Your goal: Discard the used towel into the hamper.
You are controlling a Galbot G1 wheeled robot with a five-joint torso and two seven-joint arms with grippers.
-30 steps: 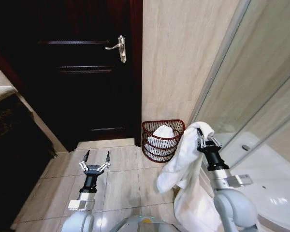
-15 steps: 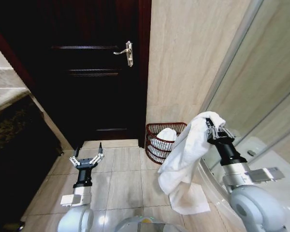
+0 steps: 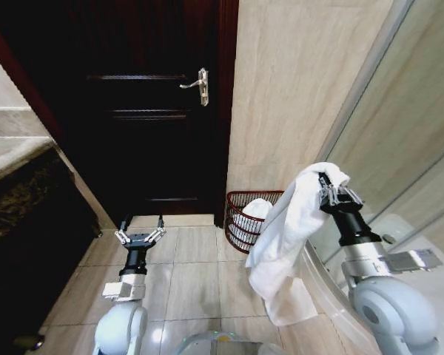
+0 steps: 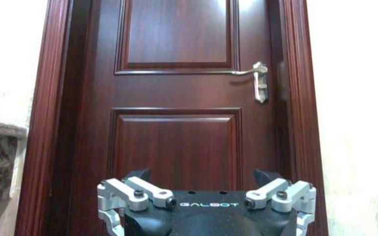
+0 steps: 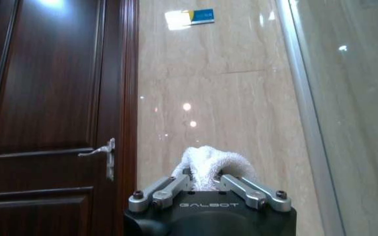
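My right gripper (image 3: 333, 190) is clamped on one end of the white towel (image 3: 288, 229), held up in front of the beige tiled wall (image 3: 296, 89) beside the glass shower screen (image 3: 407, 133), with the rest of the cloth hanging down toward the floor tiles (image 3: 196, 270). The hamper (image 3: 240, 222) stands on the floor against that wall just beside the dark wooden door (image 3: 148, 111), partly behind the hanging towel and with white cloth already inside it. My left gripper (image 3: 140, 235) hangs low over the floor facing the door, its fingers spread apart and empty.

Bright glare spots on the glossy wall tiles (image 5: 189, 106), dim doorway (image 3: 144, 111).
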